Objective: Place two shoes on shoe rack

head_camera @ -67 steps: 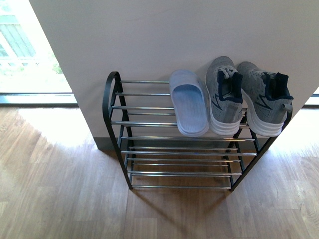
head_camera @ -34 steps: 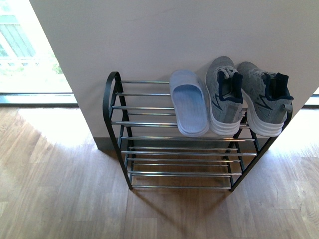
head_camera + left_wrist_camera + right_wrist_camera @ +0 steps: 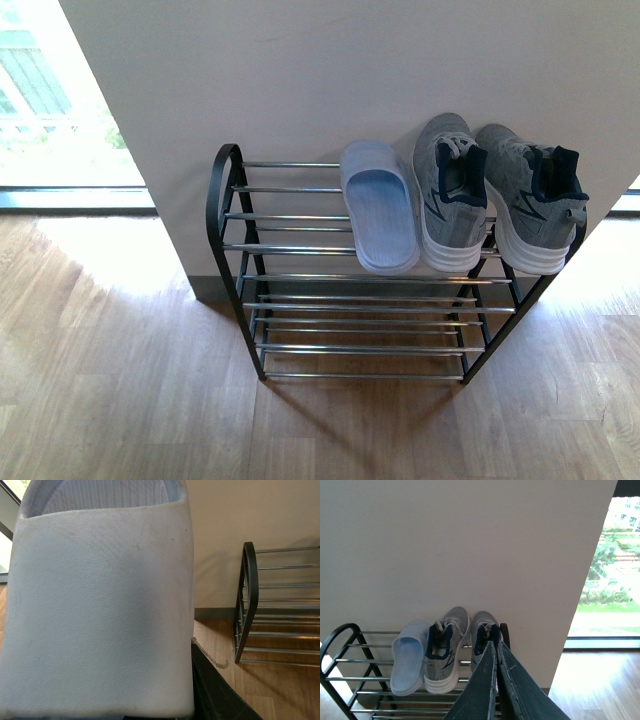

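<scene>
- My right gripper (image 3: 496, 647) has its jaws pressed together, the two dark fingers meeting at their tips with nothing between them.
- My left gripper's jaws are hidden: in the left wrist view a pale-blue slide sandal (image 3: 100, 605) fills more than the left half of the frame, right up against the camera, so I cannot tell whether they grip it. Only a dark piece of the gripper shows beside the sandal's edge.
- Neither of my arms shows in the front view.
- The shoe rack (image 3: 228, 215) stands on the wood floor (image 3: 120, 400) against the pale wall (image 3: 330, 70), its chrome bars running left to right between black arched side frames.
- On the top tier lies a second pale-blue slide sandal (image 3: 378, 205), near the middle of the rack, its far end towards the wall.
- Just right of it sit two grey sneakers: the left sneaker (image 3: 448, 195) touches the sandal's side, and the right sneaker (image 3: 530, 195) rests at the rack's right end, partly over the side frame.
- The left part of the top tier holds only bare bars, as do the lower tiers.
- A bright window (image 3: 50, 110) lies far left of the wall.
</scene>
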Controlling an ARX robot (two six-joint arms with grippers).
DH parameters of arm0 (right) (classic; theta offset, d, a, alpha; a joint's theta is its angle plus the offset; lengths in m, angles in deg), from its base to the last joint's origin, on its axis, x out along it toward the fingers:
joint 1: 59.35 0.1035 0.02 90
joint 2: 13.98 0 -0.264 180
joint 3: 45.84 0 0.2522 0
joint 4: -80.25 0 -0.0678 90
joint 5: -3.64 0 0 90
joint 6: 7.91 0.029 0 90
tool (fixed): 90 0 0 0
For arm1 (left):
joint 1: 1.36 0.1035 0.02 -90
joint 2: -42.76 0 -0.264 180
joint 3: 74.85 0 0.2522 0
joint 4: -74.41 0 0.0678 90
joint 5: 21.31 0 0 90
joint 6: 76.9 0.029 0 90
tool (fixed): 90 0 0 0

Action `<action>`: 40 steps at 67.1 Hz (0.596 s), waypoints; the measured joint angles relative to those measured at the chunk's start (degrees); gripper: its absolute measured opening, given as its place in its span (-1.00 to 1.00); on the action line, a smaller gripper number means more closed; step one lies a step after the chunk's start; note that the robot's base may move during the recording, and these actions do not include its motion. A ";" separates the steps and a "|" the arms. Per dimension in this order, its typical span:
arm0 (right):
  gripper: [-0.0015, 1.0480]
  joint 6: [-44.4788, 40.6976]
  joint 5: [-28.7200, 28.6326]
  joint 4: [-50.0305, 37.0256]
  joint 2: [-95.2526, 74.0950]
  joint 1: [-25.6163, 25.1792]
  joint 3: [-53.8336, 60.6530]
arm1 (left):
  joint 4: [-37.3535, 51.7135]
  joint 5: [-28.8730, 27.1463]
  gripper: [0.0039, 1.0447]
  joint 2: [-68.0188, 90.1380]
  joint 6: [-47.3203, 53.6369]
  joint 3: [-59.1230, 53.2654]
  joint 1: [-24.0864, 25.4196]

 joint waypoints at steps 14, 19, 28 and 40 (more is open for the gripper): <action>-0.97 0.00 0.00 10.43 9.86 0.00 0.00 | 0.00 -0.04 -0.97 0.00 0.00 0.00 0.00; -0.97 0.00 0.02 10.78 10.32 0.00 0.00 | 0.00 0.04 -0.97 0.00 0.00 0.00 0.00; -0.97 0.00 0.02 10.82 10.43 0.00 0.00 | 0.00 0.00 -0.97 0.00 0.00 0.00 0.00; -0.52 -0.02 0.02 10.82 10.47 0.00 0.00 | -0.07 -2.29 -0.97 0.46 -1.84 0.02 -0.48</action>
